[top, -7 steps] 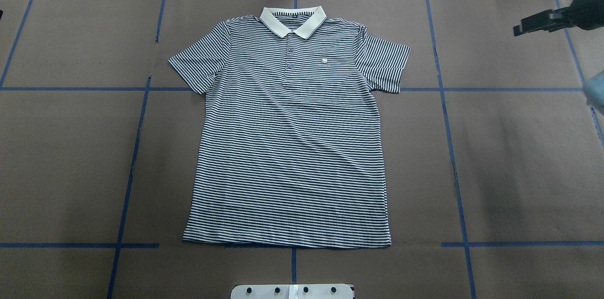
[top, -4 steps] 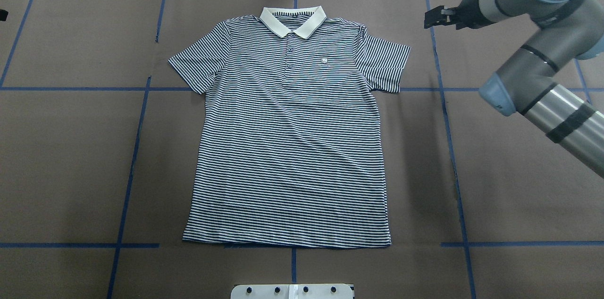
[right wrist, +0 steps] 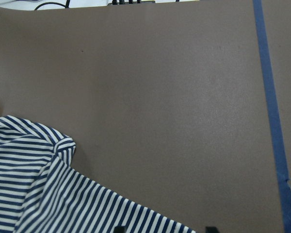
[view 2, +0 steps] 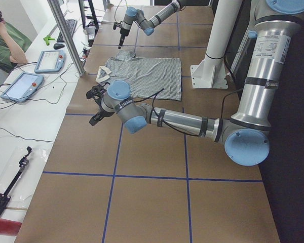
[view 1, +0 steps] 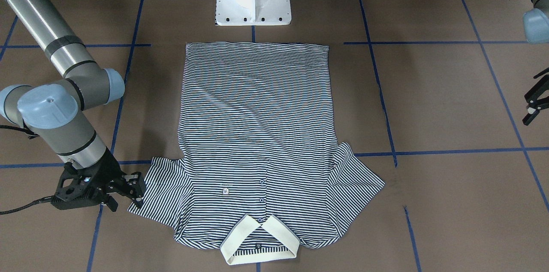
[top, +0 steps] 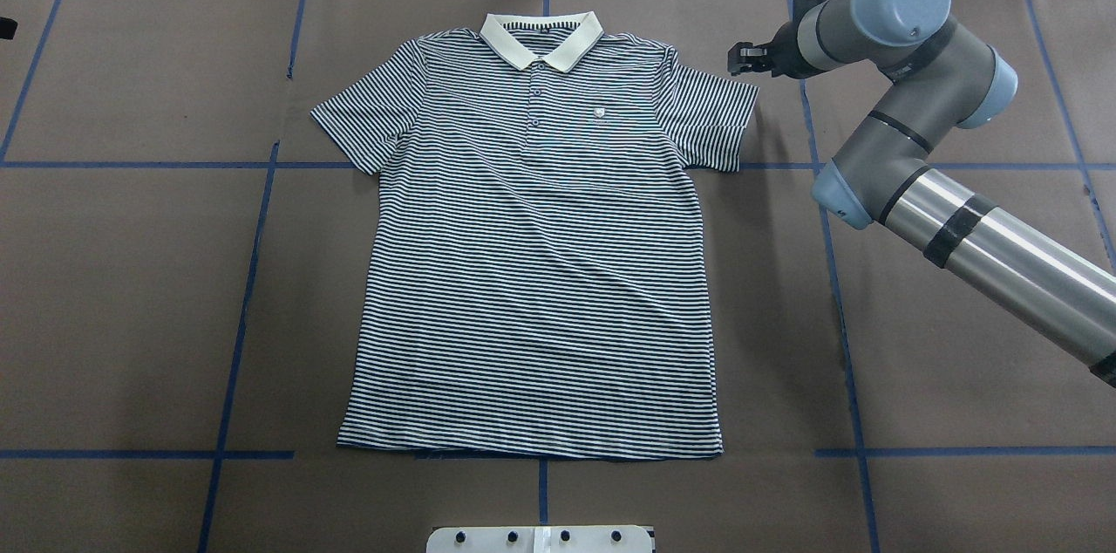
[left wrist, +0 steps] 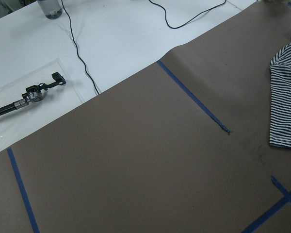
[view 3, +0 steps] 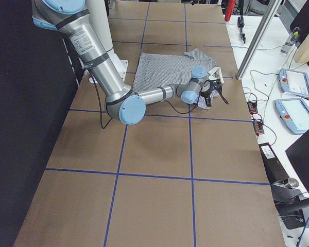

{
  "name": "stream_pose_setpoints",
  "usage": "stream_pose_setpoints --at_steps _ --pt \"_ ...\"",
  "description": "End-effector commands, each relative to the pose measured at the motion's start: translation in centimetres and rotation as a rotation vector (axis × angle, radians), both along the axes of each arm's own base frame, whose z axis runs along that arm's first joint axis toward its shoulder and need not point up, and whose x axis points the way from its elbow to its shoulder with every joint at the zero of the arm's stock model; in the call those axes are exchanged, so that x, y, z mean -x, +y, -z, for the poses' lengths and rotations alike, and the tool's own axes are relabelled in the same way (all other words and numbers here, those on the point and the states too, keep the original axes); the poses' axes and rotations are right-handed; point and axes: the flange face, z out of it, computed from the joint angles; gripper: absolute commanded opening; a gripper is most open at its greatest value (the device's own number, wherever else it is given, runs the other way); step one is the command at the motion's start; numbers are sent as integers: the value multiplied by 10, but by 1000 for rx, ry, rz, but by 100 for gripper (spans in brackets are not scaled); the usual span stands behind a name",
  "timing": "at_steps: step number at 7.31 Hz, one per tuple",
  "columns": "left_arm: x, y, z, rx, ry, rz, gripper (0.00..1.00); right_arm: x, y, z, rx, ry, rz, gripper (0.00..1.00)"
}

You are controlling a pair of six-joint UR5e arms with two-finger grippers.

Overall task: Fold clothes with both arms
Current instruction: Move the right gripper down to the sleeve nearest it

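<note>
The limp, light-looking polo shirt (top: pixel 540 274) lies flat and face-up on the table (top: pixel 131 291), best pinched at a sleeve (top: pixel 719 121) edge, I'd say, with the right gripper (top: pixel 735 63) hovering spread beside it and the left gripper (view 1: pixel 533 102), seemingly spread too, well apart.

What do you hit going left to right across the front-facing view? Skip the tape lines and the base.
Right arm's black fingers, open → navy-and-white striped polo shirt with cream collar, lying flat → left arm's black fingers, open, at the view's right edge.
</note>
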Motion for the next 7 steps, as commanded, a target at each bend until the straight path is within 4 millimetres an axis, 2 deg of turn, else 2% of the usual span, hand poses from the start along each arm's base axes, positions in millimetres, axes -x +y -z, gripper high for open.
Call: stream_pose_setpoints --at_steps 1,7 --pt "0 0 -1 1 0 0 100 9 -1 -16 6 38 -18 55" --pt "0 0 -1 4 0 1 100 16 2 -27 13 61 -21 52"
